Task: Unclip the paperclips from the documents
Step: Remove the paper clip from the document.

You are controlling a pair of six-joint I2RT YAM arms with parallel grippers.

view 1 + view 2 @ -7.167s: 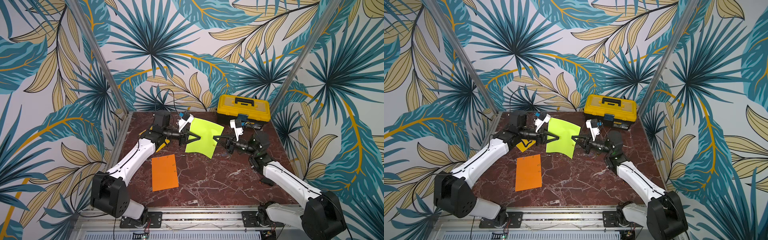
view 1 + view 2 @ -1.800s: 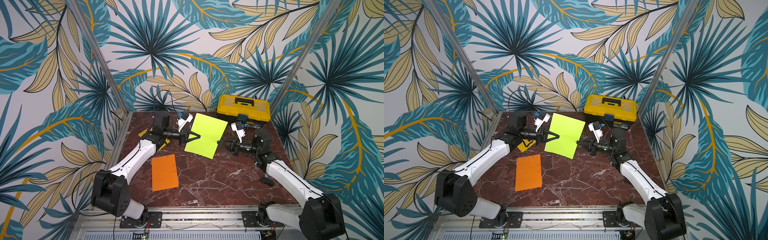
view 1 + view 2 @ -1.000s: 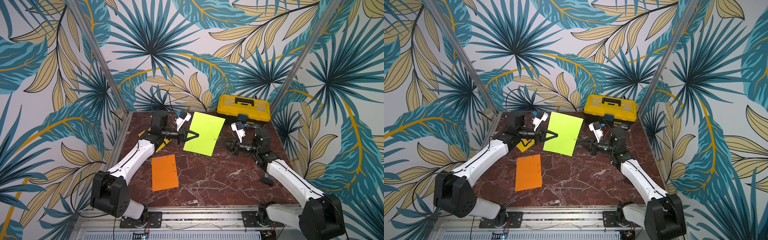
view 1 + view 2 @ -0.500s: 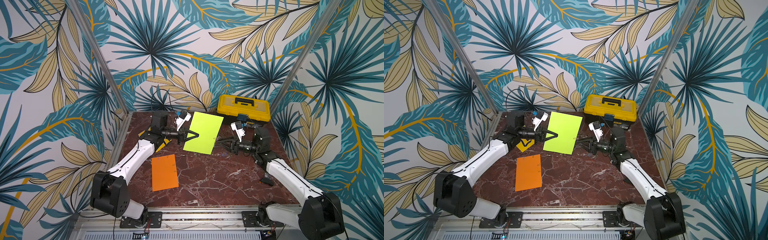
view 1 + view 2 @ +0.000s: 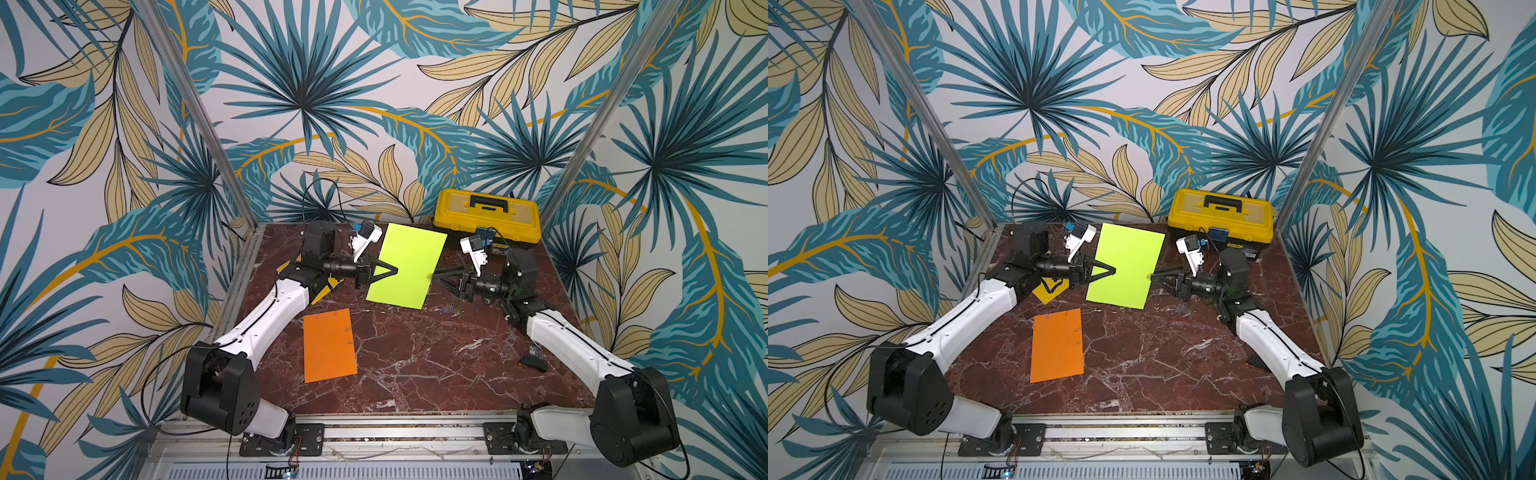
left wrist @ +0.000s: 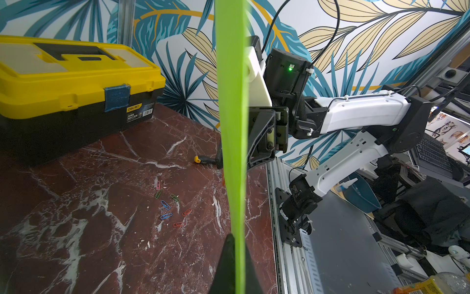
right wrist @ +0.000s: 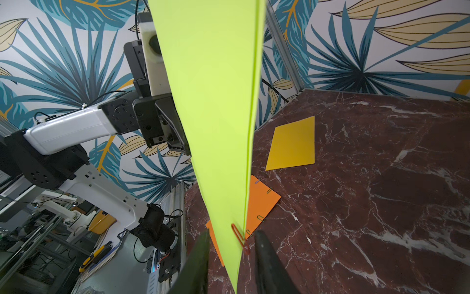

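Left gripper [image 5: 395, 271] clamps lime-green paper sheet [image 5: 409, 253] upright (edge presented) so right gripper [image 5: 435, 277], jaws parted, straddles its red wire paperclip [image 7: 239, 237].

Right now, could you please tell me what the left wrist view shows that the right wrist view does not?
Only the left wrist view shows the yellow-and-black plastic toolbox and the loose coloured wire paperclips lying on the dark red marble table. Only the right wrist view shows the flat orange paper sheet, the golden yellow paper sheet, and a red wire paperclip on the edge of the lime green paper sheet, between the open fingers of the right gripper. Both show that lime green sheet at a steep angle, and the marble table.
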